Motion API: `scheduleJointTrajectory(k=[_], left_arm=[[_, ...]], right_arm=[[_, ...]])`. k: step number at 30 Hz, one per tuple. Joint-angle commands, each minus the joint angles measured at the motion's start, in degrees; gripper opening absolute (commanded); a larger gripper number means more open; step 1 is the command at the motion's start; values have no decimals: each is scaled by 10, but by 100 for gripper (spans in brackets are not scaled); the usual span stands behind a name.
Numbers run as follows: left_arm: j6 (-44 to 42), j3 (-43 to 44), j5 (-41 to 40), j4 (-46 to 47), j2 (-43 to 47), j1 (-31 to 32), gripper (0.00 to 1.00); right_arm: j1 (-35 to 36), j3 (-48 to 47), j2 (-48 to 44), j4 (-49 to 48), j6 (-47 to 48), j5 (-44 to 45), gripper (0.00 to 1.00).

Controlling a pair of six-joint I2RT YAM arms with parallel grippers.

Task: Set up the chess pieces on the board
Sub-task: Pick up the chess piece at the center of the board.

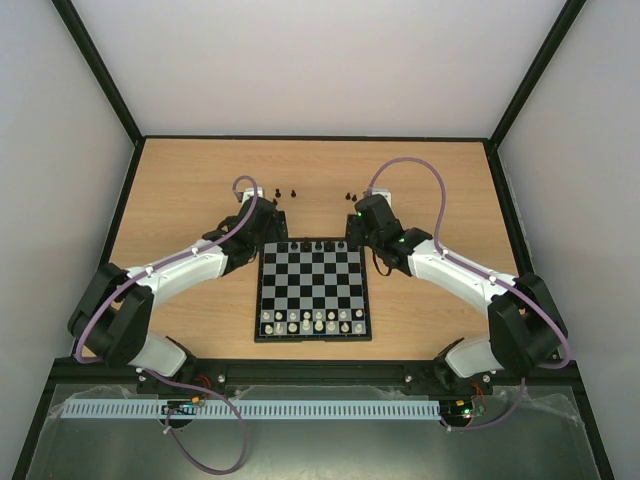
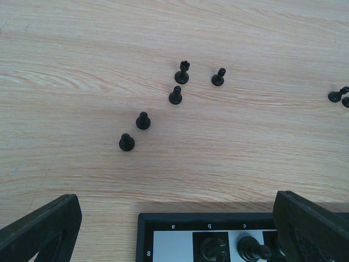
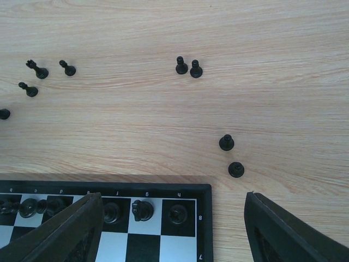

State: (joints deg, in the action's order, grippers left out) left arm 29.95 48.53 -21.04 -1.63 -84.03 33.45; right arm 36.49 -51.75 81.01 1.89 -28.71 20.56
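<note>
Right wrist — 2 chess pieces (image 3: 226,143) beside board (image 3: 204,218), unseen overhead, L pincer (image 2: 175,210) + R pincer (image 3: 173,210) agape

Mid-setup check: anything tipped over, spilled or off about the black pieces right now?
Nothing looks damaged or toppled. Several black chess pieces stand scattered on the table beyond the board's far edge, off their squares.

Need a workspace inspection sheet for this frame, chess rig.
Surface: wooden table, no spills seen.
Job's things: board between the arms; black pieces partly on its far row, the rest loose on the table beyond; white pieces on its near side.
Clutter: nothing seen.
Grippers: left gripper and right gripper open, empty, at the board's far edge.
Cables: purple cables loop off each arm, clear of the board.
Surroundings: pale walls, black frame.
</note>
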Motion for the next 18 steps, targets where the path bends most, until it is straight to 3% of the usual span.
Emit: scheduleJointTrajectory(k=[1, 7, 18], left_arm=[[-9, 4, -6, 3, 17, -2, 99], [-24, 15, 11, 8, -1, -3, 98], [-18, 160, 45, -77, -121, -24, 65]], right_arm=[[-2, -8, -3, 10, -3, -14, 71], [-2, -4, -3, 2, -7, -27, 71], [-2, 8, -34, -4, -13, -41, 71]])
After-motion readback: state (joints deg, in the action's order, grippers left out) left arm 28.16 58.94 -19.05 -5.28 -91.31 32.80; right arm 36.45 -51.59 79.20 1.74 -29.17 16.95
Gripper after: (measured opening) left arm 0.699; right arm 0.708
